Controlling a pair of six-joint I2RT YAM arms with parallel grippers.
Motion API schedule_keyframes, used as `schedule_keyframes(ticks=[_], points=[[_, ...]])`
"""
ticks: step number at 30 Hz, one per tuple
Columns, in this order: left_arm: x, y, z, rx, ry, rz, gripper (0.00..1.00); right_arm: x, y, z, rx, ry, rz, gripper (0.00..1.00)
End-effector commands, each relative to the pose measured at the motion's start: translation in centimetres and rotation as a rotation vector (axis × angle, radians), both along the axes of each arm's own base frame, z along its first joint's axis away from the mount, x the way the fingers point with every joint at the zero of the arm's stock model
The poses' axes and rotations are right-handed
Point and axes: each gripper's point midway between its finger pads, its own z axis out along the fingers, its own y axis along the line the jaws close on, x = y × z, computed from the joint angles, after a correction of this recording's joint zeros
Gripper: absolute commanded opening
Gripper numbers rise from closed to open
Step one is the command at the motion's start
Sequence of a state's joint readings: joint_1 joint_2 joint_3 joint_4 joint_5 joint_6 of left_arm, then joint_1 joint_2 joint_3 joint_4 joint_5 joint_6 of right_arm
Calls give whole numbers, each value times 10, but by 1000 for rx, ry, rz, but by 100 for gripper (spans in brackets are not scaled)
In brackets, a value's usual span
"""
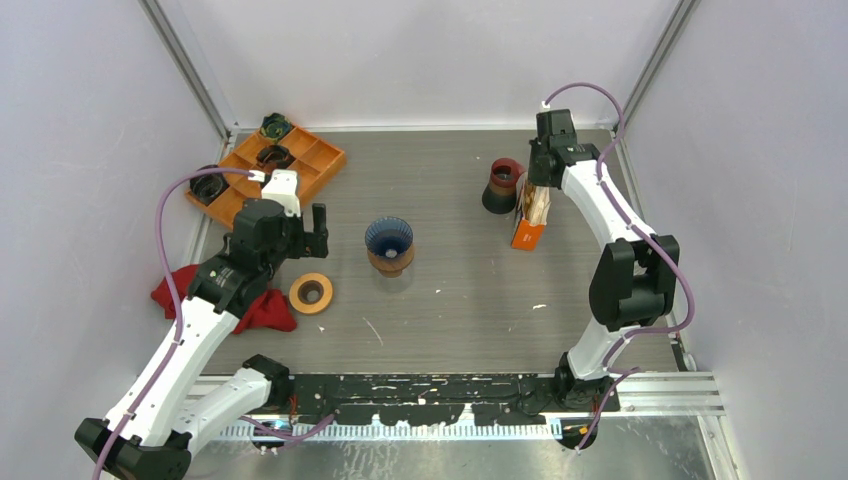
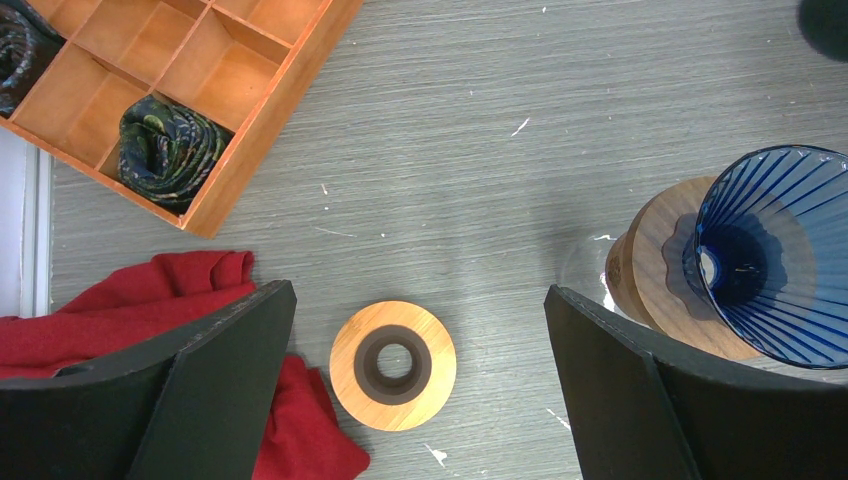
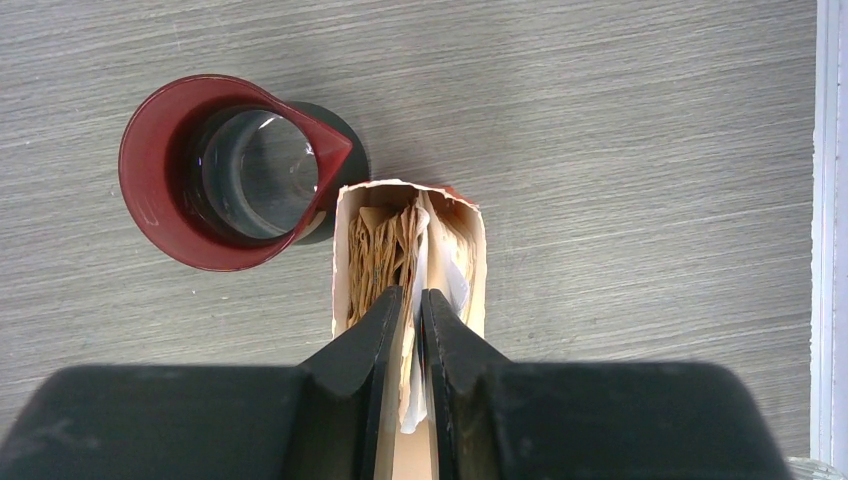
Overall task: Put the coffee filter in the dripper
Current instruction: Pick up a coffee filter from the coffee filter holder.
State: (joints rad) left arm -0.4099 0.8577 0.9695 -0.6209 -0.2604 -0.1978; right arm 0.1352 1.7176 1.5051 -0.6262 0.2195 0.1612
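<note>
The blue ribbed glass dripper (image 1: 388, 238) stands on a wooden collar at mid-table, with nothing inside it; in the left wrist view the dripper (image 2: 775, 255) is at the right edge. An open orange box (image 1: 530, 222) of brown paper filters (image 3: 375, 255) stands at the back right. My right gripper (image 3: 410, 292) reaches down into the box, its fingers either side of a pale coffee filter (image 3: 417, 395) at the top of the stack. My left gripper (image 2: 418, 290) hangs wide open above the table left of the dripper, holding nothing.
A red-rimmed glass server (image 3: 235, 172) stands just left of the filter box. A wooden ring (image 2: 392, 365) lies below my left gripper, beside a red cloth (image 2: 150, 300). An orange compartment tray (image 2: 250, 130) with dark rolled items sits at the back left.
</note>
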Motion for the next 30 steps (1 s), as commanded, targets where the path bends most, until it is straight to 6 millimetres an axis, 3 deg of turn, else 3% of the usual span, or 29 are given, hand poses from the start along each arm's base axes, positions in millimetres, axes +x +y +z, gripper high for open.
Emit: schedule_keyframes(ticks=[1,23,30], points=[[6,-2,15,-25,-66,-5,99,2,-3,6,3,-26,-25,19],[7,-3,15,-28,-65,-7,99,-18,-4,-17,14,98,-52,24],[6,-3,15,-28,-64,-9,99,-21,-1,-5,45,84,-41,20]])
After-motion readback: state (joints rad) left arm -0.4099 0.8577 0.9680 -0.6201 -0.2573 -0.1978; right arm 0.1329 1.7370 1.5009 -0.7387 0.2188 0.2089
